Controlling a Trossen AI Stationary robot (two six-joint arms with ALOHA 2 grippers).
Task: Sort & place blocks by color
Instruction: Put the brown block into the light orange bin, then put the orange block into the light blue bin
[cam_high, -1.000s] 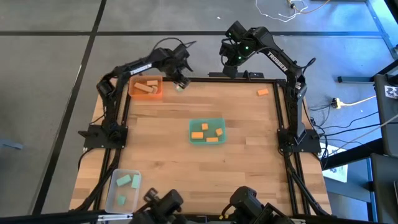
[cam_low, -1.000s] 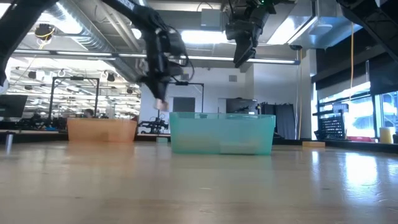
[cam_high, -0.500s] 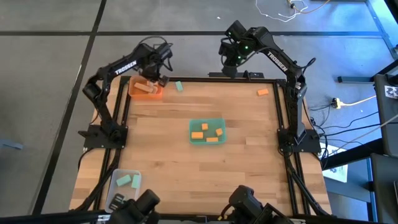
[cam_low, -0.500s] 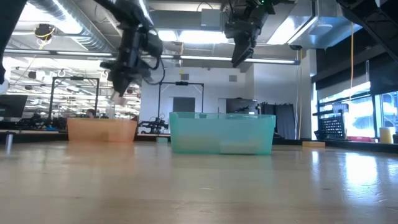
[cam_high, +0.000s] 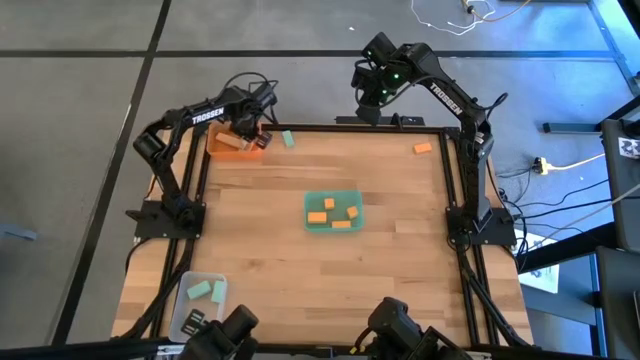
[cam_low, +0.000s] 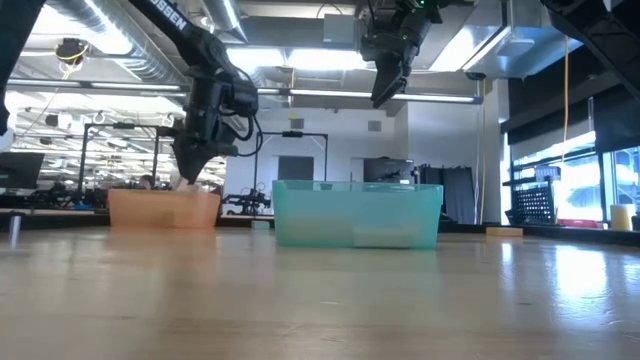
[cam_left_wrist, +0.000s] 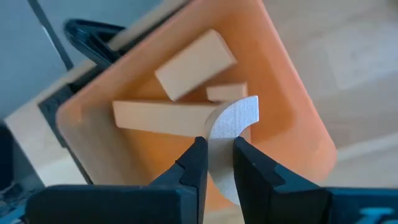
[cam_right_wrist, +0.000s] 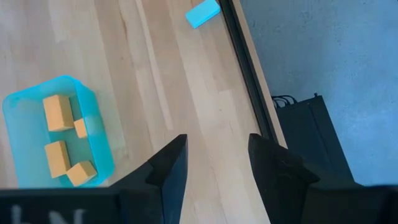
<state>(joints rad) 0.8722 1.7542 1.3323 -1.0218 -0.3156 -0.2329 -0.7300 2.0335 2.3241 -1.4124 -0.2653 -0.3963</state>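
Upper left of the high view: left end effector (cam_high: 251, 128) sits over the orange tray (cam_high: 221, 150) at the bench's (cam_high: 260, 240) far left corner. Left wrist view: its fingers (cam_left_wrist: 194, 167) stand narrow, a slim gap between them, with a pale half-round block (cam_left_wrist: 231, 122) right at the tips and partly between them. Cannot tell if it is still pinched or just resting there. Under it, inside the orange tray (cam_left_wrist: 286, 93), lie pale wood blocks (cam_left_wrist: 163, 116): one long, one shorter and tilted, one small piece mostly hidden behind the half-round. Low view: left end effector (cam_low: 190, 172) points down just above the orange tray (cam_low: 164, 208).

Top centre of the high view: right end effector (cam_high: 372, 92) hangs above the bench's far edge, well apart from all trays. Right wrist view: its fingers (cam_right_wrist: 170, 169) stand moderately apart with nothing between them, only bare bench (cam_right_wrist: 186, 106) below.

Other blocks, high view: one mint-green block (cam_high: 288, 139) loose on the bench just right of the orange tray; one orange block (cam_high: 423, 148) loose near the upper right corner. Centre: green tray (cam_high: 311, 225) holding four orange blocks (cam_high: 330, 210). Lower left: clear tray (cam_high: 185, 300) with three mint-green blocks (cam_high: 200, 291).

Right wrist view shows the green tray (cam_right_wrist: 12, 106) with its orange blocks (cam_right_wrist: 58, 112) at the left and the loose mint-green block (cam_right_wrist: 203, 13) at the top, near the bench edge rail. Low view: green tray (cam_low: 357, 213) mid-frame, on the bench (cam_low: 320, 300).
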